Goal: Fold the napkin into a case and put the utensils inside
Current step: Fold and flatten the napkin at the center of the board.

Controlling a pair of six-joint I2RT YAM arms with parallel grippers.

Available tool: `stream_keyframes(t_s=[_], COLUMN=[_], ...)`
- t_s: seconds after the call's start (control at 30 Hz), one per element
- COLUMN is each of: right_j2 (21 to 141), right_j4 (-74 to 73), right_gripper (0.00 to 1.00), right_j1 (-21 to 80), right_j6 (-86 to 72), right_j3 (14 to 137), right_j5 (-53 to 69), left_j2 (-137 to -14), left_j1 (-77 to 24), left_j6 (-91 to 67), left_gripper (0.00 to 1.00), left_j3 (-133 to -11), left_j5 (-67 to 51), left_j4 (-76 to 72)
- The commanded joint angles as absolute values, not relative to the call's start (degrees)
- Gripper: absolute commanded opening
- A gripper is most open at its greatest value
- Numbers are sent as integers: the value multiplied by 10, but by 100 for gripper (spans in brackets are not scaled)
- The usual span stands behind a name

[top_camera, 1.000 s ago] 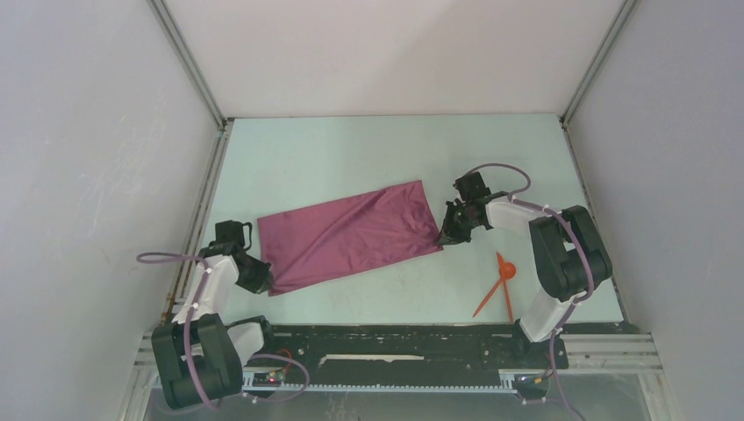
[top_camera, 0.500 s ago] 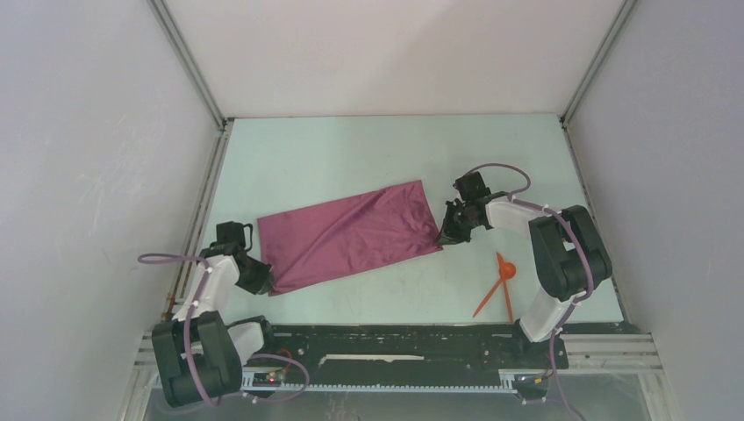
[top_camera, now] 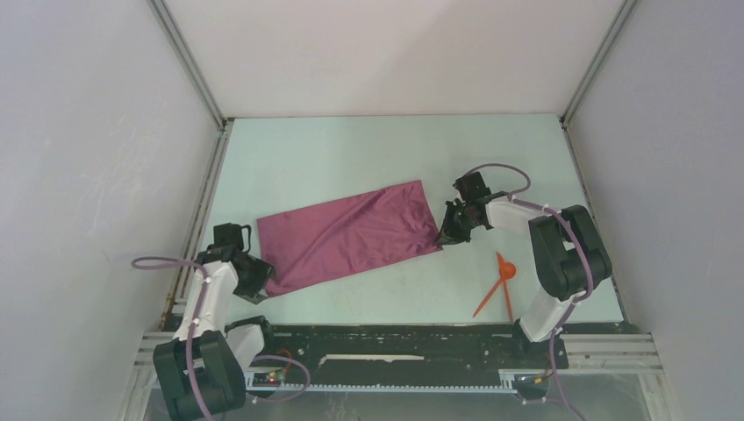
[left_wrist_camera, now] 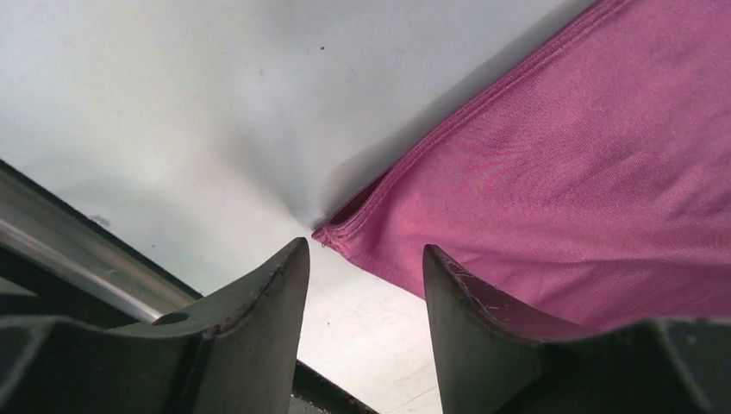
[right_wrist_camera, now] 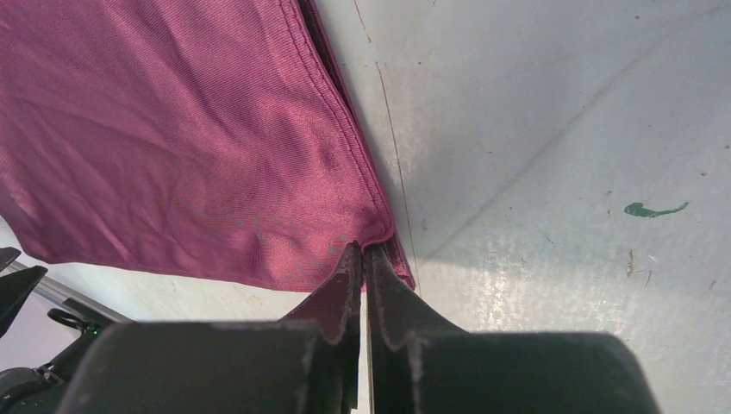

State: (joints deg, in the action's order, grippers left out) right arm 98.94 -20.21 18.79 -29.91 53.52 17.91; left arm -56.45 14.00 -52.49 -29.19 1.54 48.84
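The plum-purple napkin lies flat on the table as a long folded rectangle, slanting from near left to far right. My left gripper stands open at its near-left corner, and that corner rests on the table just ahead of the gap between the fingers. My right gripper is shut on the napkin's right-hand corner, its tips pinching the hem. The utensils lie crossed near the right arm's base: an orange-red spoon and a slim stick.
Pale walls enclose the table on three sides, with a metal frame rail along the left edge. A black rail runs along the near edge between the arm bases. A small green mark shows on the table.
My left gripper has opened and let go of the napkin's near-left corner, and its arm has drawn slightly back towards the near edge. The right gripper and the napkin have stayed put.
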Motion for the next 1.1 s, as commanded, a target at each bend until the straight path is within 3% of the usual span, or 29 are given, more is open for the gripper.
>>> stream_keyframes(t_s=[0.0,0.17,0.4,0.57,0.73,0.93,1.07], right_j2=[1005,1003,1001,995,996,998,999], right_j4=[-193,-194,-189,-191,-190,-189,-189], right_gripper=[4,5,7,8,8,9,8], right_j1=[191,191,194,193,192,191,191], right_j6=[-293,-293,-294,-294,-294,-293,-293], right_j3=[531,532,532,532,532,532,531], right_j5=[166,166,175,173,175,178,178], left_j2=[-545,-530,-580,-612,-586,-621,-629], left_j1=[140,139,139,138,139,138,138], left_j6=[-520,-510,-492,-487,-501,-499,-499], left_gripper=[59,60,49,55,55,50,38], left_j3=[-336,-352,-373,-350,-319,-316,-311], left_j5=[17,-13,-31,-17,32,43,45], left_j4=[531,546,499,487,475,466,453])
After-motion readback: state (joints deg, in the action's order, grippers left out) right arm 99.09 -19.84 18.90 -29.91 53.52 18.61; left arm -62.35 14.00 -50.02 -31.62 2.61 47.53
